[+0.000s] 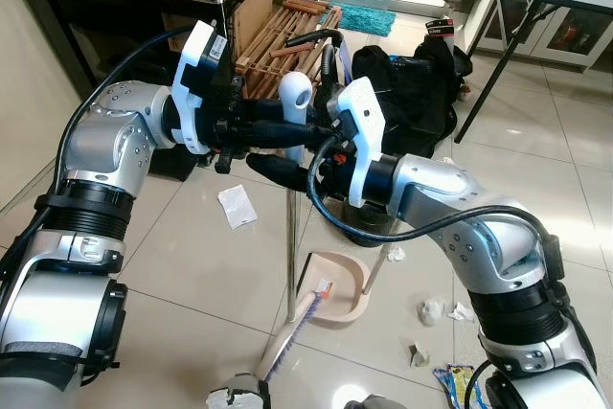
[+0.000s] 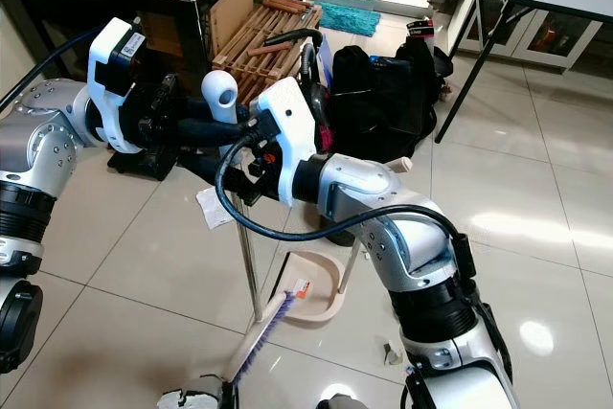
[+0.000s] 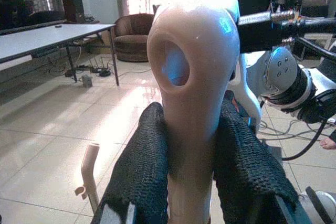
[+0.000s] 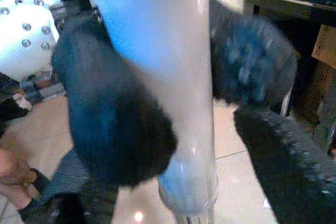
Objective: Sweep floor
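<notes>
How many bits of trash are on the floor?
6, though more may be hidden: a white paper left of the broom pole, one scrap beside the dustpan, three scraps further right, and a colourful wrapper at the bottom right.

Bright daylight from windows, glare on glossy floor tiles (image 1: 565,227) — right wrist view blurred, dim

Broom (image 1: 291,237) pole top visible above crossed grippers. Bristles end above frame bottom. Right gripper (image 4: 173,103) fingers blurred in wrist view. Floor scraps (image 1: 431,311) too small to identify.
</notes>
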`<state>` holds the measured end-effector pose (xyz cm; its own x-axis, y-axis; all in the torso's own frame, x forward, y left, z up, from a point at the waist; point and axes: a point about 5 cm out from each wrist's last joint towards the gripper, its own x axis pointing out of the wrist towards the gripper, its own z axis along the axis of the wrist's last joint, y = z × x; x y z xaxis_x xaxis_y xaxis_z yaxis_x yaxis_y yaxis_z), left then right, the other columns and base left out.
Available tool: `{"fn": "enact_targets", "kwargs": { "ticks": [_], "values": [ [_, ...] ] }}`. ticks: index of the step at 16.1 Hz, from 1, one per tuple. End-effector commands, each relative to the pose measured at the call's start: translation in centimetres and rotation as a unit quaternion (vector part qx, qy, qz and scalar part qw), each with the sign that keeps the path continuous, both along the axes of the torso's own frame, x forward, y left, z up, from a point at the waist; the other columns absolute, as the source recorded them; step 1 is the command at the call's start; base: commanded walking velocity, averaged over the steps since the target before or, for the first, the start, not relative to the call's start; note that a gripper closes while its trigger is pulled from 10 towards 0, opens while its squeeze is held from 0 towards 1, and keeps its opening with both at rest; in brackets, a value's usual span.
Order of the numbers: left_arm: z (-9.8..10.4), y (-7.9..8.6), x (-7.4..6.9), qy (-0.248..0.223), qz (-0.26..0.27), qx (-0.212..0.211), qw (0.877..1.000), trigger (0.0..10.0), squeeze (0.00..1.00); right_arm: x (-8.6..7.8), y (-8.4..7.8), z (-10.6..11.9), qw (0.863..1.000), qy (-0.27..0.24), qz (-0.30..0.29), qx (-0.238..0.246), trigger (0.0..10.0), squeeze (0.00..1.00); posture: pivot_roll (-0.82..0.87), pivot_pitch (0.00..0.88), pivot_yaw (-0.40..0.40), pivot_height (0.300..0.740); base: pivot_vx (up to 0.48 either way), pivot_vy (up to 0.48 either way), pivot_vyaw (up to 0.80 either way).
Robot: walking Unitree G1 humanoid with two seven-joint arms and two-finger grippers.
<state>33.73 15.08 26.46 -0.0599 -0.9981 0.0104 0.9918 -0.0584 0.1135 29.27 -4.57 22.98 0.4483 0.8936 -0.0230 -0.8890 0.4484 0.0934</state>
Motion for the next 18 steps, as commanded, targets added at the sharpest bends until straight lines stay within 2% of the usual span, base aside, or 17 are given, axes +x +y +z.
{"fn": "enact_targets", "kwargs": {
  "ticks": [1, 9, 12, 13, 14, 17, 18],
  "values": [
    [0.4, 0.1, 0.0, -0.012, 0.003, -0.004, 1.0, 0.0, 0.0, 0.3, -0.2, 0.4, 1.0, -0.002, -0.01, 0.004, 0.0, 0.0, -0.06, 0.045, -0.011, 0.74, 0.0, 0.0, 0.0],
    [0.4, 0.2, 0.1, -0.012, 0.01, -0.008, 1.0, 0.0, 0.0, 0.6, -0.2, 0.7, 1.0, -0.002, -0.017, 0.012, 0.0, 0.0, -0.06, 0.048, -0.007, 0.74, 0.0, 0.0, 0.0],
    [0.5, 0.1, 0.4, -0.028, 0.031, -0.011, 0.999, 0.0, 0.0, 0.8, -0.3, 0.8, 0.999, -0.004, -0.03, 0.019, 0.0, 0.0, -0.06, 0.047, -0.01, 0.74, 0.0, 0.0, 0.0],
    [0.5, 0.1, 0.8, -0.035, 0.056, -0.016, 0.998, 7.9, 0.71, 0.9, -0.3, 0.8, 0.999, -0.005, -0.033, 0.02, 0.0, 0.0, -0.06, 0.047, -0.01, 0.74, 0.0, 0.0, 0.0],
    [0.5, 0.1, 0.9, -0.037, 0.066, -0.019, 0.997, 10.0, 1.0, 0.9, -0.3, 0.8, 0.999, -0.005, -0.034, 0.02, 0.0, 0.0, -0.05, 0.046, -0.012, 0.74, 0.0, 0.0, 0.0],
    [0.6, 0.2, 1.1, -0.039, 0.088, -0.025, 0.995, 10.0, 1.0, 1.2, -0.1, 0.8, 0.999, -0.006, -0.046, 0.023, 0.0, 0.0, -0.05, 0.049, -0.013, 0.74, 0.0, 0.0, 0.0],
    [0.6, 0.4, 1.3, -0.052, 0.114, -0.027, 0.992, 10.0, 1.0, 1.3, 0.0, 0.8, 0.998, -0.008, -0.055, 0.022, 0.0, 0.0, -0.05, 0.05, -0.012, 0.74, 0.0, 0.0, 0.0]
  ]
}}
